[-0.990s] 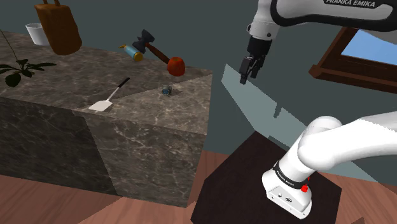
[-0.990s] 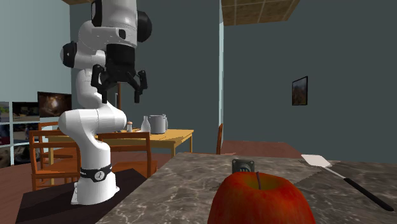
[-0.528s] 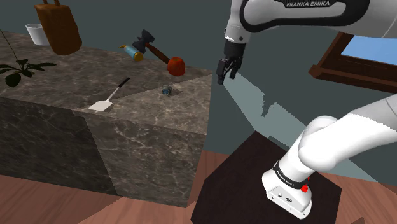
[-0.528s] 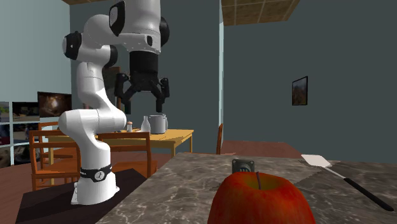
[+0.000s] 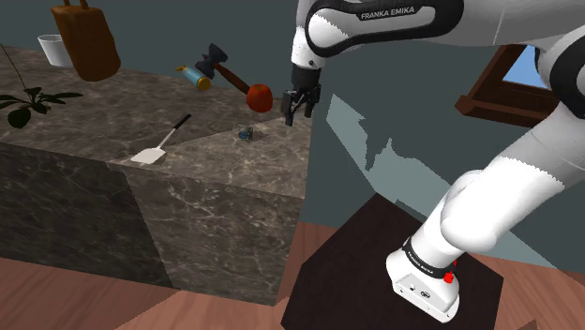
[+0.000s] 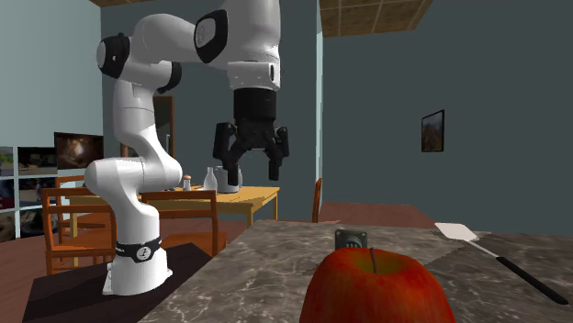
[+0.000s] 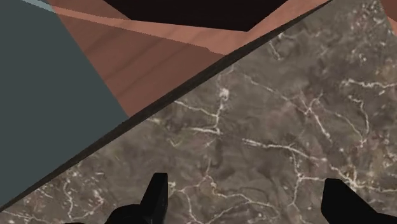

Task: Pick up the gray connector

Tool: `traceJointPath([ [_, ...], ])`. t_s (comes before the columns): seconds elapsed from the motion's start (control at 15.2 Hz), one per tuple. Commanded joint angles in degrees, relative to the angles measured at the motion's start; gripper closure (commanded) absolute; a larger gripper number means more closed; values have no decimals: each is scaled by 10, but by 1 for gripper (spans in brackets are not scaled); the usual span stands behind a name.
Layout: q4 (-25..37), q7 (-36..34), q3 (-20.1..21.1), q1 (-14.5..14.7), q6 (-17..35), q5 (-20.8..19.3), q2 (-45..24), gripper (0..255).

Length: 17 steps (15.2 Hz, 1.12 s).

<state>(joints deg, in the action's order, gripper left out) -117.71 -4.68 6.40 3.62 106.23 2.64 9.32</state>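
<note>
In the shoulder view, the marble worktop (image 5: pixel 217 178) carries, from the left, a white pot (image 5: pixel 53 49) at the far edge, a brown bag (image 5: pixel 86 39) beside it, and the dark leaves of a plant (image 5: pixel 28 101). Next comes a white spatula (image 5: pixel 159 142) with a dark handle, lying flat. Behind it lie a blue and yellow cylinder (image 5: pixel 195 76) and a hammer (image 5: pixel 223 67) whose handle runs toward a red apple (image 5: pixel 260 96).

The gray connector (image 5: pixel 247 133) sits on the worktop near its right-hand corner, in front of the apple and apart from it. The pincer (image 5: pixel 294 114) hangs just right of the apple, fingers pointing down, above the worktop's right edge and not touching the connector. The dark stand (image 5: pixel 347 272) is at the lower right.

In the second exterior view, the pincer (image 6: pixel 249 172) is on the left with its fingers spread apart and nothing between them. The connector (image 6: pixel 352 239) stands well below it and to the right, just behind the apple (image 6: pixel 376 286), with the spatula (image 6: pixel 496 257) at the far right.

In the wrist view, the pincer (image 7: pixel 248 203) looks down on veined marble, its two fingers (image 7: pixel 156 191) apart.
</note>
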Motion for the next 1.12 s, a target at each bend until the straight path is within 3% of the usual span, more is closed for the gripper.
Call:
traceJointPath([
  [0.0, 37, -8, 6, 3, 9, -4, -43, 0],
  [0.73, 287, -55, 28, 39, 13, -46, -286, 0],
  [1.06, 271, -57, 27, 40, 41, -48, -298, 0],
])
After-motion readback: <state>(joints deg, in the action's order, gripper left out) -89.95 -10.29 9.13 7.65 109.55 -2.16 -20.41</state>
